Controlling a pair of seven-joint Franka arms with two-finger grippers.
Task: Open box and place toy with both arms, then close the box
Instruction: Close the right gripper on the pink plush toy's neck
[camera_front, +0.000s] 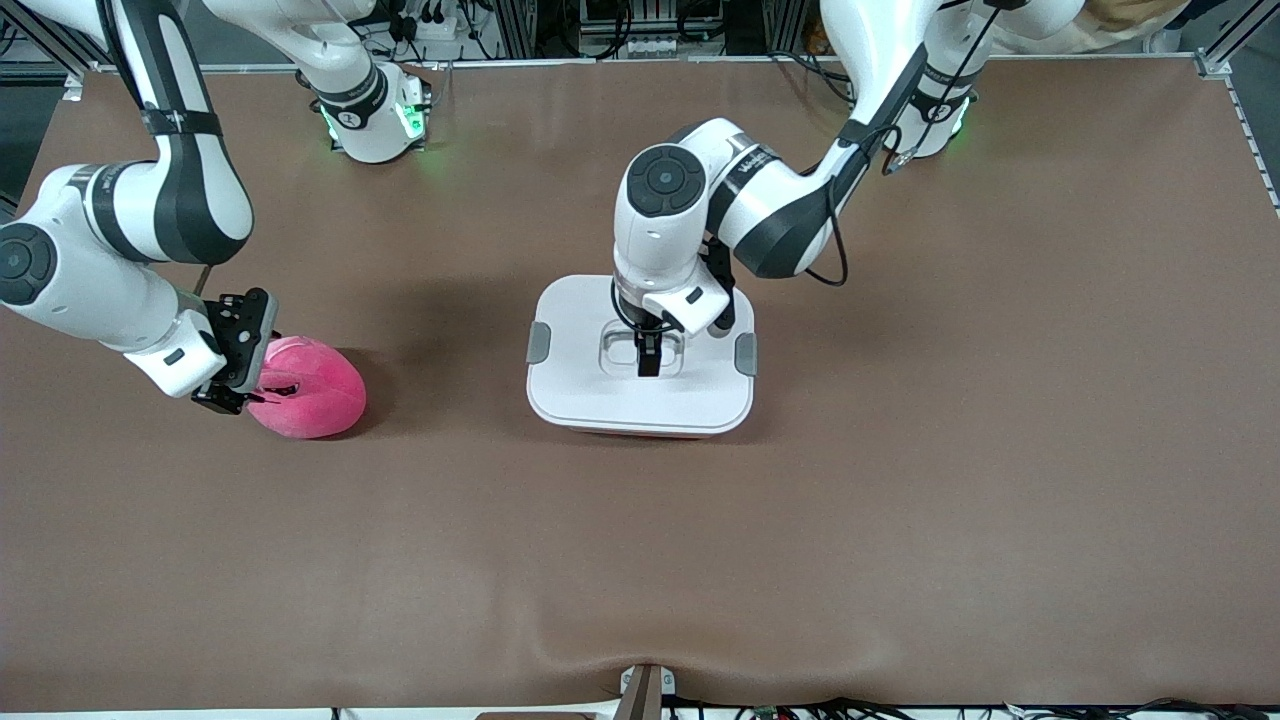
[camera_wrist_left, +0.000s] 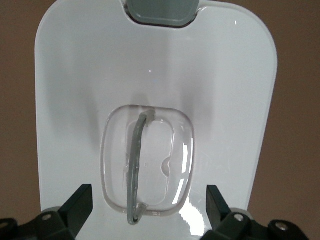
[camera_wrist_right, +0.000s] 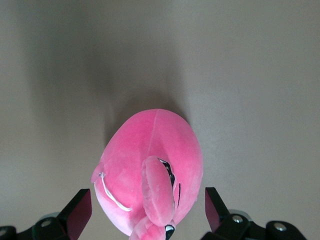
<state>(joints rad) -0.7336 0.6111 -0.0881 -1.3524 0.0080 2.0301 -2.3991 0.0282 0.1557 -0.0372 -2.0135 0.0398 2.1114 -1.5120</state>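
The box (camera_front: 640, 405) stands mid-table with its white lid (camera_wrist_left: 220, 80) on and grey clips (camera_front: 538, 343) at both ends. My left gripper (camera_front: 648, 362) is low over the lid's recessed clear handle (camera_wrist_left: 136, 165). It is open, and its fingers (camera_wrist_left: 80, 202) stand either side of the recess without touching the handle. The pink plush toy (camera_front: 312, 392) lies toward the right arm's end of the table. My right gripper (camera_front: 248, 388) is above it, open. Its fingertips (camera_wrist_right: 80, 209) are still higher than the toy (camera_wrist_right: 150, 170).
A brown mat (camera_front: 900, 500) covers the whole table. The two arm bases with green lights (camera_front: 375, 120) stand along the edge farthest from the front camera. A small bracket (camera_front: 645, 685) sits at the near edge.
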